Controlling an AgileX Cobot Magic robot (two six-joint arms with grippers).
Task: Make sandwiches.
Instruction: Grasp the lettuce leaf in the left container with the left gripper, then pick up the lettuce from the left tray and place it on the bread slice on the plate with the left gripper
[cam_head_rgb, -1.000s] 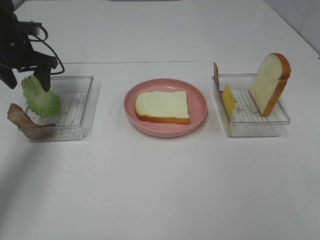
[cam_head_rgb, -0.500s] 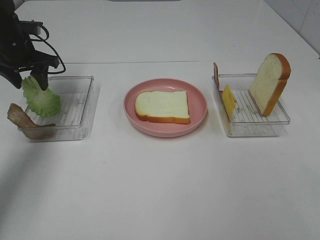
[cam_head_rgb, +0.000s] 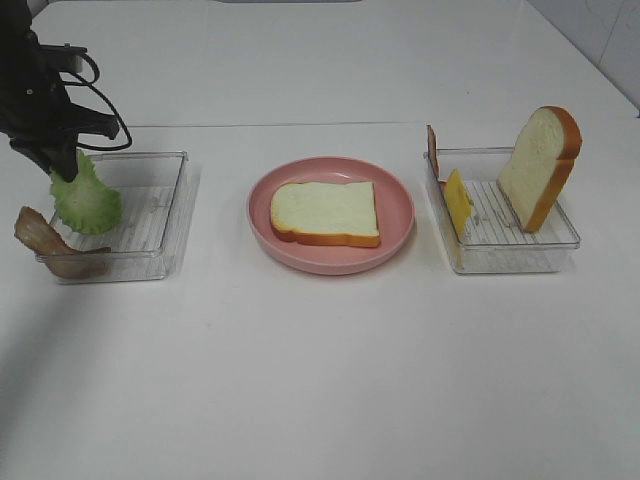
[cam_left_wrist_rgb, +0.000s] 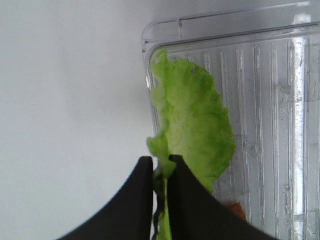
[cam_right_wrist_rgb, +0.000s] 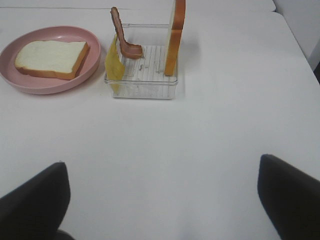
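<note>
White table (cam_head_rgb: 320, 380) carries everything. Two clear trays: left tray (cam_head_rgb: 160, 215) and right tray (cam_head_rgb: 520, 255), well apart, with the pink plate (cam_head_rgb: 330, 262) between them. Left gripper (cam_left_wrist_rgb: 160, 162) is at the back left corner of the left tray, jaws pinched almost fully together on the top edge of the lettuce leaf (cam_head_rgb: 88, 200), only the thin leaf between the tips. Right gripper (cam_right_wrist_rgb: 161, 161) is spread wide, nothing in it, hanging over bare table in front of the right tray; the high camera doesn't catch it. Sandwich parts are not stacked, they're spread over three spots. One bread slice (cam_head_rgb: 325, 210) lies flat in the middle of the plate, nothing on top of it. Second bread slice (cam_head_rgb: 540, 165) stands on edge in the right tray, leaning toward its right wall. The lettuce hangs from the left jaws along the left wall of its tray, lower part inside the tray; can't tell whether it touches the floor. One bacon strip (cam_head_rgb: 50, 250) lies across the front left corner of the left tray, one end sticking out past the wall. Other bacon strip (cam_right_wrist_rgb: 124, 37) stands curled at the right tray's back left corner. Cheese square (cam_head_rgb: 458, 203) sits on edge at that tray's left wall, just in front of this bacon.
</note>
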